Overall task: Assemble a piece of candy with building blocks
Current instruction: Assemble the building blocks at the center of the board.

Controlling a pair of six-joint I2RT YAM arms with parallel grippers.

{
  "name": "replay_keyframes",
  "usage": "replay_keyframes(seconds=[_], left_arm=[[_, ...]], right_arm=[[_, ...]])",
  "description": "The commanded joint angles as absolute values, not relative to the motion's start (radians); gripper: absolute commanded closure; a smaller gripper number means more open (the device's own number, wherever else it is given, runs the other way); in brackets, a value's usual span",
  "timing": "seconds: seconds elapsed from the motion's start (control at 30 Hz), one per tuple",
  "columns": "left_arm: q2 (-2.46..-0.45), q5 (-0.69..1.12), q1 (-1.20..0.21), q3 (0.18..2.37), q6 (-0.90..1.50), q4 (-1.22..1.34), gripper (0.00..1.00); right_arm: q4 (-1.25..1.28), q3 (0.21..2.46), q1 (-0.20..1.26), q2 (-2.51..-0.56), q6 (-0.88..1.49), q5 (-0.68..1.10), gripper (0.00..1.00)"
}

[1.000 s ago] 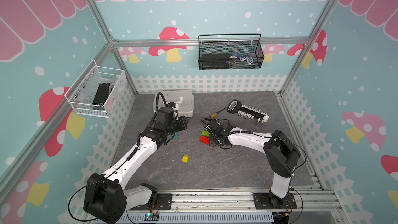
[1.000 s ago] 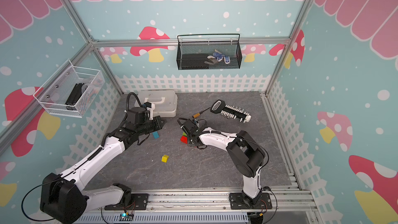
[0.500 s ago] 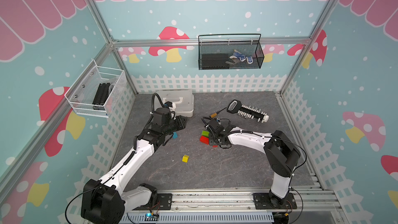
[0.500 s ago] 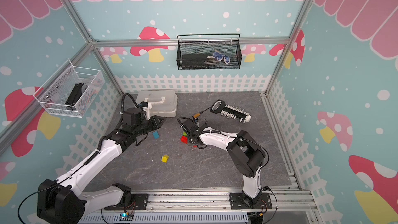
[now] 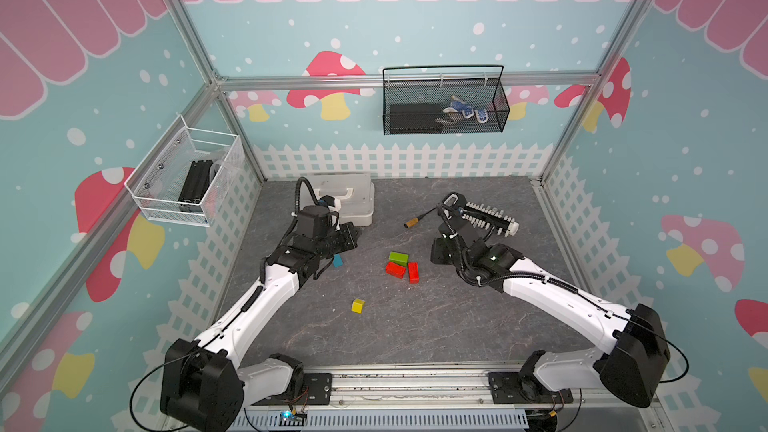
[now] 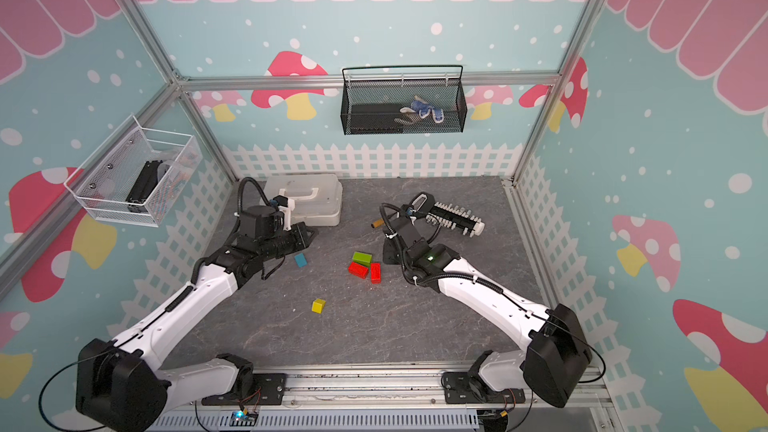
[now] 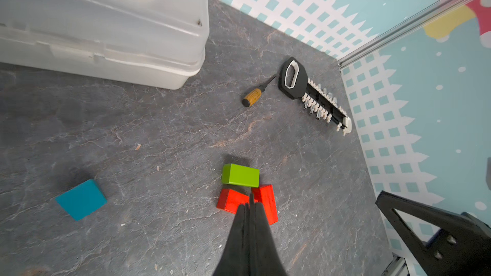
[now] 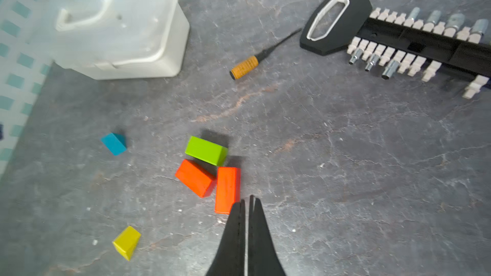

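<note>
My right gripper (image 8: 246,202) had pulled back from the three bars it was bent over a second before. It now hung just beside them with its jaws together and nothing between them. My left gripper (image 7: 249,204) had stayed about where it was by the white box (image 5: 357,205), just beside the blue piece (image 5: 337,260). Its jaws were pressed together too, and empty.

So every block lay on the grey floor (image 5: 415,326), none in my grip. The green bar (image 8: 206,151) and the first red bar (image 8: 195,177) lay side by side, parallel and close to touching. The second red bar (image 8: 227,189) was turned across their ends, its corner against the first red one, not in line with the pair. As far as I could tell from the top views, the bars sat about where they had been. The blue piece lay apart on my left of the cluster, between it and my left arm. The yellow piece (image 5: 358,305) lay well apart, nearer my bases. The bit rack (image 5: 490,218) and the small screwdriver (image 5: 413,224) were behind, out of the way.

I judged the body only roughly gathered. The second red bar needed turning to lie alongside the others, and neither end piece had been brought in. With both grippers clear and closed, either would have to open before the next pick.
</note>
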State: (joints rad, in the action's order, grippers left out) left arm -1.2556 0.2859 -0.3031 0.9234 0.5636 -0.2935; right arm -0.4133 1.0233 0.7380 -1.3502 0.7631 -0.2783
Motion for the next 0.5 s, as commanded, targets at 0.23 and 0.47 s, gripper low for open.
replay_keyframes(seconds=[0.23,0.47], left_arm=[[-1.342,0.369,-0.373,0.853,0.597,-0.292,1.0],[-1.347,0.336,-0.457,0.756,0.66,-0.232,1.0]], right_arm=[[-0.239,0.826,0.721,-1.529,0.754,0.012,1.0],[-0.218,0.924,0.721,-1.665,0.727,0.057,1.0]])
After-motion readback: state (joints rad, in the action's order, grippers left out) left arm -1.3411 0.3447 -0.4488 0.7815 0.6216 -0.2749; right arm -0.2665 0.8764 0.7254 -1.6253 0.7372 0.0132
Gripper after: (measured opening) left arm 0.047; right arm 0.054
